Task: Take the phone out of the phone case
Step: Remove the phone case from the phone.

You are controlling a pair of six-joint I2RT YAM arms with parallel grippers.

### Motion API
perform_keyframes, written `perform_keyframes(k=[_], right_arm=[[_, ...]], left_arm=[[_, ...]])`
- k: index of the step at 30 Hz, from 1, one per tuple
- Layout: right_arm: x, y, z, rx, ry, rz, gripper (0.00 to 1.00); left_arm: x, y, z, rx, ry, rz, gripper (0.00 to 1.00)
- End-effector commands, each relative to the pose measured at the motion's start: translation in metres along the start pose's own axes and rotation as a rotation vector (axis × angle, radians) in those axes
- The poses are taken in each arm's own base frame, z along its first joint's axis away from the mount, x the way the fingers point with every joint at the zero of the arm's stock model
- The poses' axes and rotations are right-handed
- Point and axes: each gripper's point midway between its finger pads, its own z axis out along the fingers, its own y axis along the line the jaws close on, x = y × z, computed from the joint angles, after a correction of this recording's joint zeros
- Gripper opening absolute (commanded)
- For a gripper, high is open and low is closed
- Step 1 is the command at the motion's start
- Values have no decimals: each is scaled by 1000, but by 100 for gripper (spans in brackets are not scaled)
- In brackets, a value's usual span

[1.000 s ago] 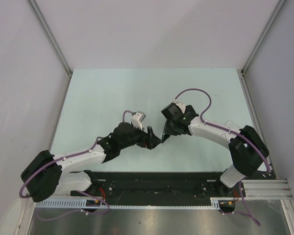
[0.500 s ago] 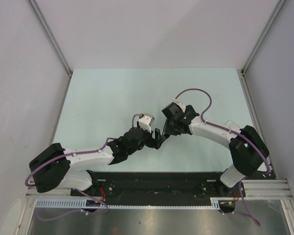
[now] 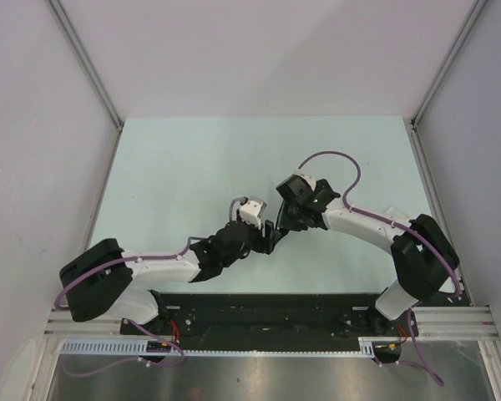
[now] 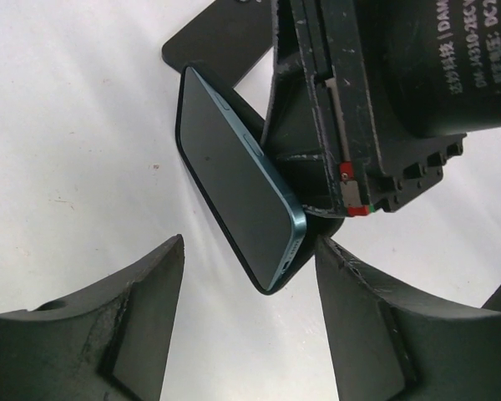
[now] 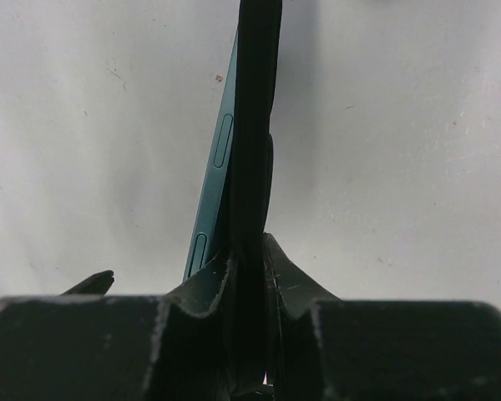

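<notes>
My right gripper (image 5: 250,251) is shut on the black phone case (image 5: 255,100) and holds it on edge above the table. The teal phone (image 5: 215,167) leans out of the case on its left side. In the left wrist view the phone (image 4: 234,175) shows its dark screen and teal rim, with the case (image 4: 213,38) behind it. My left gripper (image 4: 246,326) is open, with its fingers (image 4: 134,326) on either side just below the phone's lower end, not touching it. In the top view the left gripper (image 3: 267,236) and the right gripper (image 3: 282,224) meet at the table's middle.
The pale green table (image 3: 175,159) is walled by grey panels at the back and both sides. A black rail (image 3: 267,313) runs along the near edge by the arm bases. A purple cable (image 3: 334,156) loops above the right arm.
My left arm has reached forward and to the right, bringing its open gripper up to the phone's lower end. The right gripper has stayed in place with the case.
</notes>
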Motion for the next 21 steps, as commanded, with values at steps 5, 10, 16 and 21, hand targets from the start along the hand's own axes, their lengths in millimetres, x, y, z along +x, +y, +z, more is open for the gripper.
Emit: perform_keyframes(k=[5,10,16,21], right_arm=[[-34,32,-26,-122,-99,41,0],[-35,32,-30,-126,-107,36,0],[-34,28,-31,-113,-103,36,0],[-32,34,-32,-132,-103,26,0]], left_arm=[[-13,-3,8,-74,-62,41,64],[-12,8,11,-146,-61,37,61],[-17,14,4,-177,-89,6,59],[-24,22,2,-220,-115,20,58]])
